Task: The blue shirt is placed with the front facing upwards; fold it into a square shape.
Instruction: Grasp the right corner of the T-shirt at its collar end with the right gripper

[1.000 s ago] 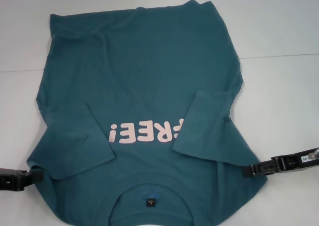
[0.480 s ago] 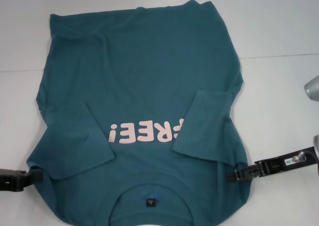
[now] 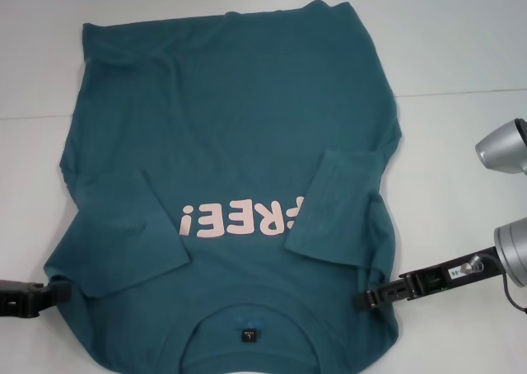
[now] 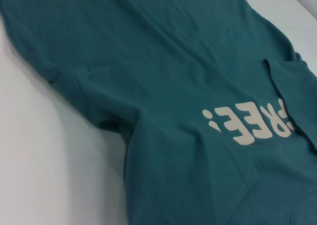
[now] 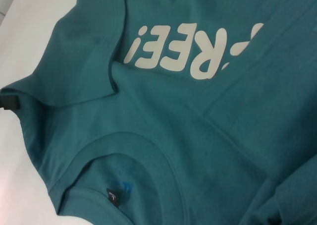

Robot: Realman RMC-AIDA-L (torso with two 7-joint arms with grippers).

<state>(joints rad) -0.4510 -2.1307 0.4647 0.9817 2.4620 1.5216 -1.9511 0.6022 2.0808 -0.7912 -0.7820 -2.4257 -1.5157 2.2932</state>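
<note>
Both sleeves of the blue shirt [image 3: 239, 143] lie folded inward; your right gripper [image 3: 366, 298], lower right, is open at its shoulder edge, left gripper [image 3: 56, 292] lower left, fingers unclear.

Blue shirt [image 3: 230, 143] on table [image 3: 461, 53]; left hand [image 3: 56, 292], right hand [image 3: 362, 300] at near shoulders.

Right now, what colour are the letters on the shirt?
Pale pink lettering on the teal-blue shirt; clearest in the head view.

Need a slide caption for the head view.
Blue shirt, sleeves folded in, with left gripper and right gripper at its shoulders.
</note>
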